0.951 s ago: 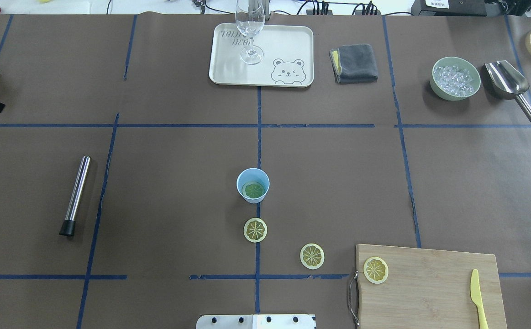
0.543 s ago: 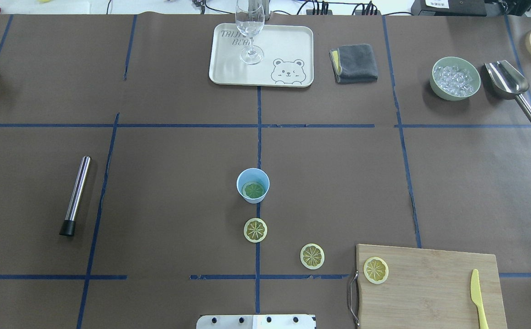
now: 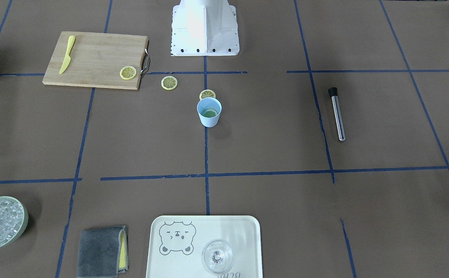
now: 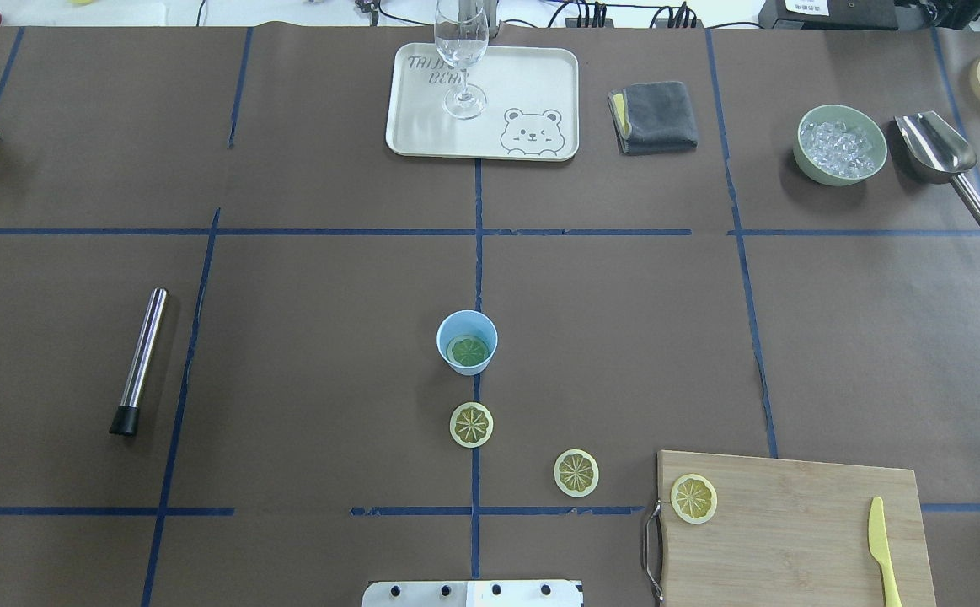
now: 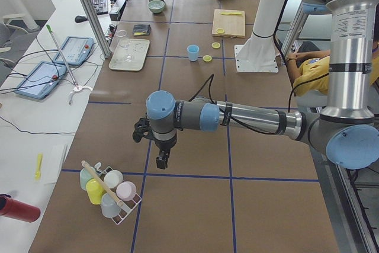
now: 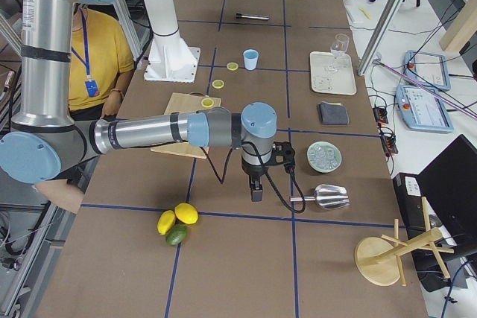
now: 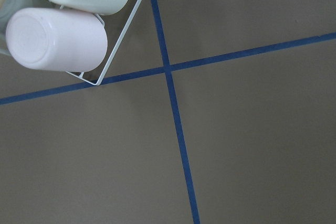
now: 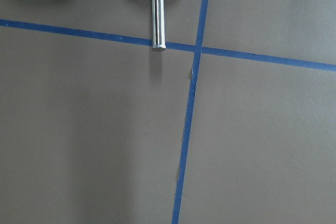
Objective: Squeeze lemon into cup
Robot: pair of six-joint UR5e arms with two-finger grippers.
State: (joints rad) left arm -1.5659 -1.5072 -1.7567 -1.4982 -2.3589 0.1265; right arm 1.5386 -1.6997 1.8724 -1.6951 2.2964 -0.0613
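Item: cup (image 4: 467, 341), upright at mid-table, one lemon slice (image 4: 468, 351) flat inside; central, I judge, so either arm reaches it. Second slice (image 4: 471, 423) and third slice (image 4: 576, 472) on the paper nearer me; fourth slice (image 4: 693, 497) on the cutting board (image 4: 793, 539), near right. My left gripper (image 5: 161, 159) hangs far left beside the cup rack (image 5: 109, 197), my right gripper (image 6: 256, 191) far right by the scoop (image 6: 324, 197). Fingers spread or pressed together: cannot tell.

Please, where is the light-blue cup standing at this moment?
In the overhead exterior view the cup stands near the centre, on the middle blue tape line. The nearest lemon slice lies apart from it, toward the robot.
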